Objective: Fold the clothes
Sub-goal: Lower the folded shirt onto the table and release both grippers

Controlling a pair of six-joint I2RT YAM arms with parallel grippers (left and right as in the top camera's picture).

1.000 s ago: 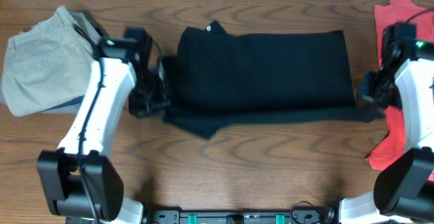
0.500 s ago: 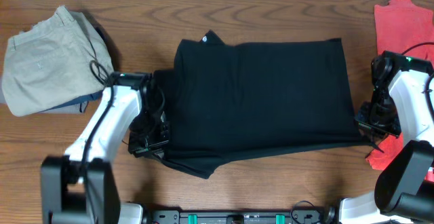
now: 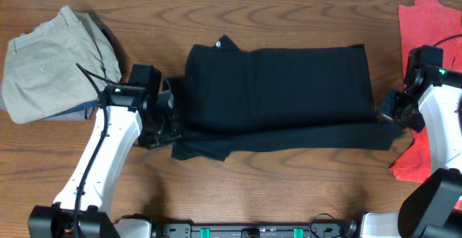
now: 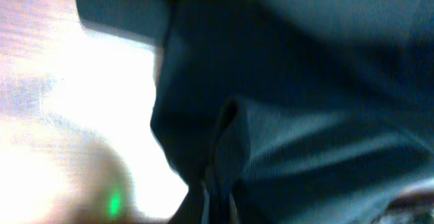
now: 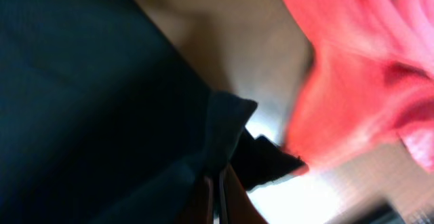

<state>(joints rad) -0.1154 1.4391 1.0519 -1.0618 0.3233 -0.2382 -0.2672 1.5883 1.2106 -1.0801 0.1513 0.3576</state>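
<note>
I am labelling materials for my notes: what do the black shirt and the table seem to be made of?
Black shirt: soft matte fabric, perhaps a knit; it folds and drapes limply.
Table: wood or wood-look laminate; grain lines show, with slight sheen.

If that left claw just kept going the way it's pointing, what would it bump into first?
The black shirt: the left gripper is shut on its left edge and points toward its folded body, so more of that cloth comes first.
</note>
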